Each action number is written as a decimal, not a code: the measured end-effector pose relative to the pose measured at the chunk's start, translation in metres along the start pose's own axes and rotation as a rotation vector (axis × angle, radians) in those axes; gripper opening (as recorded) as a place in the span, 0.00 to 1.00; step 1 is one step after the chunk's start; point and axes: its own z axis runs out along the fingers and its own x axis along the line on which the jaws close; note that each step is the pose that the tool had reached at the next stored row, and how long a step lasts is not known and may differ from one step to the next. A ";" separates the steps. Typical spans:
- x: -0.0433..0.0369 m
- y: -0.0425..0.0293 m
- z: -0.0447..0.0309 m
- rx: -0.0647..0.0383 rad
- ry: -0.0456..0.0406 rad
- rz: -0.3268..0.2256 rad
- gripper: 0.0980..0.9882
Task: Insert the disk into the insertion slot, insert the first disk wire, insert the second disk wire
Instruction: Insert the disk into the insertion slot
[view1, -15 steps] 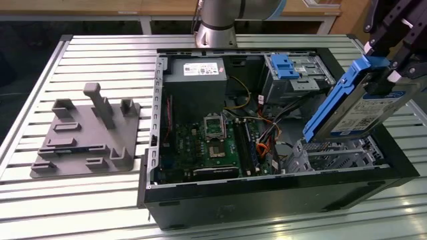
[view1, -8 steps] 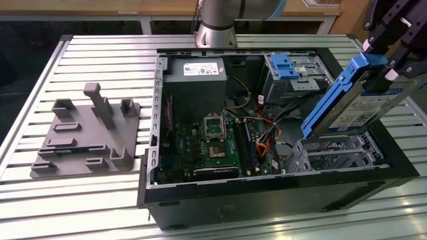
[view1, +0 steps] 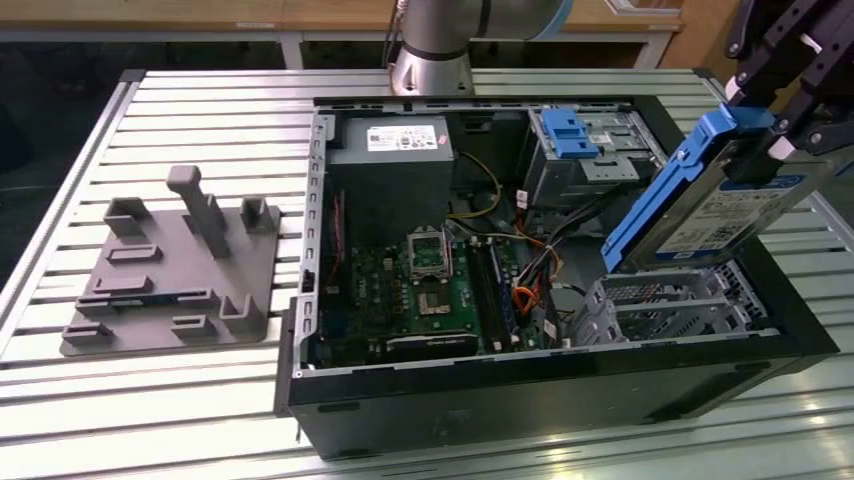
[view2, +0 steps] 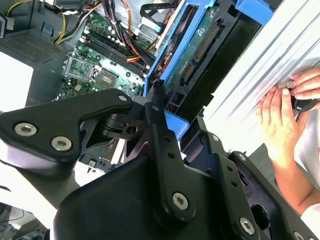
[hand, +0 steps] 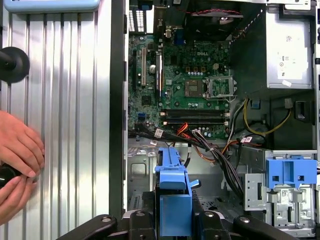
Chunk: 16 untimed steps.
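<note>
A slatted metal table (view1: 200, 95) fills the scene, with an open black computer case (view1: 534, 400) lying on it and a grey plastic stand (view1: 167, 270) beside the case on the exterior view's left. Up at the exterior view's right, the claw (view1: 763, 148) is clamped on the blue frame of the disk (view1: 707, 215), so the disk is in the air and not in the case. It hangs steeply tilted, label side out, and its low end is just above the silver perforated cage (view1: 674, 305) that serves as the slot. Whether they touch, I cannot tell. In the first wrist view the claw (hand: 172, 220) grips either side of the blue frame, and a bundle of wires (hand: 220, 155) runs from the green circuit board (hand: 190, 75) past the cage. A person's hands (hand: 17, 150) rest on the table outside the case.
</note>
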 end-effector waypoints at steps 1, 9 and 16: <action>0.0000 -0.0005 0.0000 0.000 0.0000 0.000 0.30; -0.0001 -0.0030 0.0001 0.002 -0.0004 0.000 0.30; -0.0001 -0.0058 0.0002 0.012 -0.0005 -0.001 0.30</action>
